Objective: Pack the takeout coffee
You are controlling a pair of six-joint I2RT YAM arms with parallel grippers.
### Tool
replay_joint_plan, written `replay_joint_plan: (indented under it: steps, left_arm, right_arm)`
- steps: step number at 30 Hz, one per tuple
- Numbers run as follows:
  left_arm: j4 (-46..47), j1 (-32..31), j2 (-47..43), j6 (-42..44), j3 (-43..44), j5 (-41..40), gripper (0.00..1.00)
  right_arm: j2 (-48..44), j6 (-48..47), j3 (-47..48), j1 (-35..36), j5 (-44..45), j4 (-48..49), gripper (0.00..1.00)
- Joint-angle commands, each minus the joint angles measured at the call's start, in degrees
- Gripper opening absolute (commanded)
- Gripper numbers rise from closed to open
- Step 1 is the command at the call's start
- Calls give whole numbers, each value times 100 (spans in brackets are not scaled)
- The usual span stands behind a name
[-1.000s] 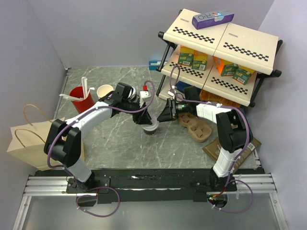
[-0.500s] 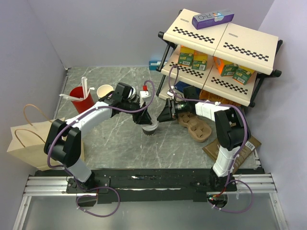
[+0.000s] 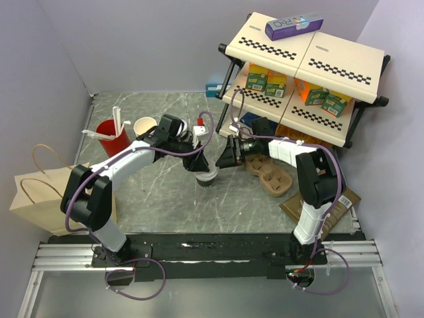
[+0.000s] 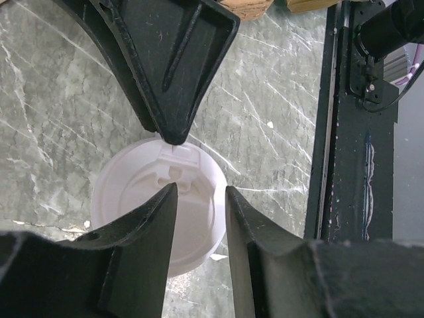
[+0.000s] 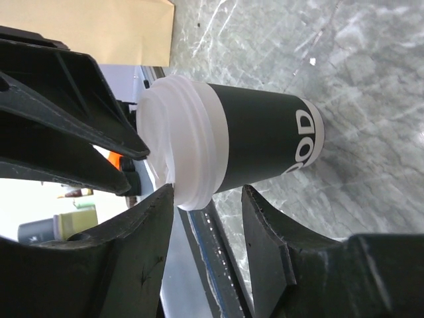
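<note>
As seen from above, the takeout coffee [image 3: 209, 177] stands upright on the marble-patterned table [image 3: 159, 199], about midway between the two arms. The left gripper [image 3: 199, 165] hangs right over it. The right gripper [image 3: 224, 158] sits just beside it, on the side toward the shelf [image 3: 305, 50]. A paper bag [image 3: 36, 195] lies at the far left edge, a red cup [image 3: 112, 139] holding white sticks stands behind it, and a brown cup carrier [image 3: 273, 177] lies under the right arm.

From the left wrist, I'm looking straight down on the white lid [image 4: 122, 199]. This arm's two fingers [image 4: 142, 238] are only narrowly apart above it, with nothing clamped in the gap. A black fingertip [image 4: 173, 132] of the other gripper touches the lid's rim beside the sip hole.

From the right wrist, the cup appears sideways, its dark body [image 5: 258, 139] carrying white letters. This gripper's own fingers [image 5: 142, 245] stand moderately apart, and one tip meets the lid's edge. The cup lies past them, not between them. The left arm's fingers [image 5: 66, 93] reach the top of the lid.
</note>
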Motion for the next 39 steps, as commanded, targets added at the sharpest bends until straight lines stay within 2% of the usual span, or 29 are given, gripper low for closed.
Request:
replay_joint_plan:
  steps: [1, 32, 35, 37, 38, 39]
  left_arm:
    - [71, -1, -283, 74, -75, -22, 41]
    - [230, 236, -451, -313, 12, 22, 41]
    - [264, 403, -626, -558, -31, -127, 43]
    - [561, 526, -793, -1135, -276, -189, 47]
    - [677, 648, -854, -1383, -373, -189, 48]
    - [808, 693, -925, -1638, -470, -259, 52]
  right_arm:
    - [-137, -227, 318, 131, 24, -155, 53]
    - [-57, -569, 740, 149, -54, -375, 59]
    - [-206, -876, 819, 131, -221, -488, 62]
    - [-277, -1061, 846, 140, -187, -752, 69]
    - [-277, -1114, 846, 149, -82, -822, 75]
    - [-277, -1167, 846, 158, -63, -971, 99]
